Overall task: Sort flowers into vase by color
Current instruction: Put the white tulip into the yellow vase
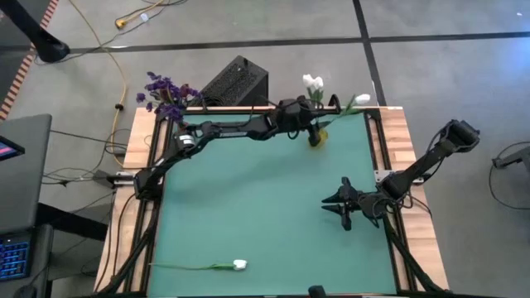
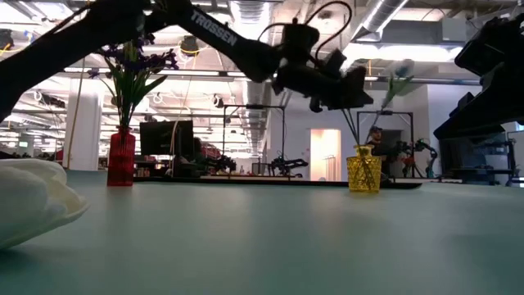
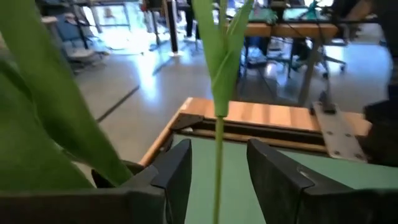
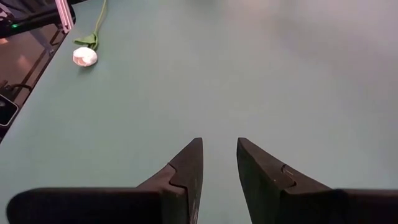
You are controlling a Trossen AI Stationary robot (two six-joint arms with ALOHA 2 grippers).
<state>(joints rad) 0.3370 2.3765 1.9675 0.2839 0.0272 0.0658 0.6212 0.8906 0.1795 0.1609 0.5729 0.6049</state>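
One white tulip (image 1: 239,265) left on table (image 1: 248,207), near front edge, lying flat, long axis along that edge, bloom toward right. Purple blooms (image 1: 166,93) done, upright in red vase (image 2: 121,158), back left. Left gripper (image 3: 217,177) over yellow vase (image 1: 317,136) at back, fingers apart around upright stem (image 3: 219,155); white blooms (image 1: 313,82) already there. Right gripper (image 4: 216,163) idle, apart, right of centre.

Both arms are dark and jointed, one lettered TROSSEN in white, with wedge-shaped black fingers (image 4: 186,171).
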